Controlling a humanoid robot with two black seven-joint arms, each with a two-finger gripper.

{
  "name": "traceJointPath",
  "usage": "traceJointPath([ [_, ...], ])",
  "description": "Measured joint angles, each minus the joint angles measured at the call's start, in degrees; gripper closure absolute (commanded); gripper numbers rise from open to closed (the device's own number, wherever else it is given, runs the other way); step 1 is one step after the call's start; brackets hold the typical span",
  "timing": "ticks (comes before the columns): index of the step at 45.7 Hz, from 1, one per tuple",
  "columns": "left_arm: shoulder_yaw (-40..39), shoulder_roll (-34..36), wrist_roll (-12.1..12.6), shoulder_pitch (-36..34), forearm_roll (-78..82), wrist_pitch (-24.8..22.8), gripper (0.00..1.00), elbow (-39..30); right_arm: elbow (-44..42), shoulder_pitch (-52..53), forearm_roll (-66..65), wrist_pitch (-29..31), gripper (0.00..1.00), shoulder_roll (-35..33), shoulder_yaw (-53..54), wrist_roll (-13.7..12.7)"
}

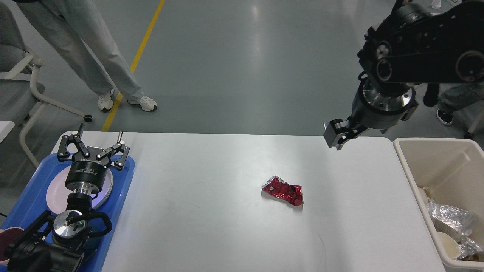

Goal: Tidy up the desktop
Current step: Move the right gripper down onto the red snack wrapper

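On the desktop, a crumpled red wrapper shows no legible writing.

Looks like robotics lab: glossy grey epoxy floor, yellow painted floor line, white-framed rolling chair far left.

The desktop is a large white rectangular tabletop with rounded corners and a smooth matte surface that shows faint scuffs. It lies flat and level, spreading out beneath the right gripper at its far edge and beside the left gripper at its left end.
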Motion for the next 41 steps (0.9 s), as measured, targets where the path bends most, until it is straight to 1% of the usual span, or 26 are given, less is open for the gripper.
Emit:
traceJointPath([
  [6, 0.0, 0.0, 0.0, 0.0, 0.0, 0.0, 0.04, 0.0, -4.5, -11.0, -2.6, -8.1, 0.00, 1.4, 5.6, -0.2],
  [9, 0.0, 0.0, 0.0, 0.0, 0.0, 0.0, 0.04, 0.0, -7.1, -15.4, -6.4, -10.8, 0.00, 2.5, 7.4, -0.2],
  [13, 0.0, 0.0, 0.0, 0.0, 0.0, 0.0, 0.04, 0.0, -11.2, -20.9, -12.9, -12.0, 0.00, 5.0, 9.7, 0.3],
  [20, 0.0, 0.0, 0.0, 0.0, 0.0, 0.0, 0.04, 0.0, -20.4, -31.6, -25.5, -12.2, 0.00, 10.1, 14.2, 1.2],
  [22, 0.0, 0.0, 0.0, 0.0, 0.0, 0.0, 0.04, 0.0, -23.2, -34.8, -28.6, -12.3, 0.00, 11.8, 14.9, 1.9],
  [28, 0.0, 0.0, 0.1, 0.0, 0.0, 0.0, 0.04, 0.0, -32.7, -43.9, -35.1, -13.4, 0.01, 16.8, 15.4, 5.7],
  [31, 0.0, 0.0, 0.1, 0.0, 0.0, 0.0, 0.04, 0.0, -37.6, -48.4, -37.5, -14.3, 0.01, 19.2, 15.0, 6.9],
  [36, 0.0, 0.0, 0.1, 0.0, 0.0, -0.1, 0.04, 0.0, -43.8, -55.3, -41.6, -16.5, 0.01, 20.5, 14.4, 7.5],
  [41, 0.0, 0.0, 0.1, 0.0, 0.0, -0.1, 0.04, 0.0, -46.6, -59.6, -43.1, -20.2, 0.01, 20.4, 14.2, 7.6],
])
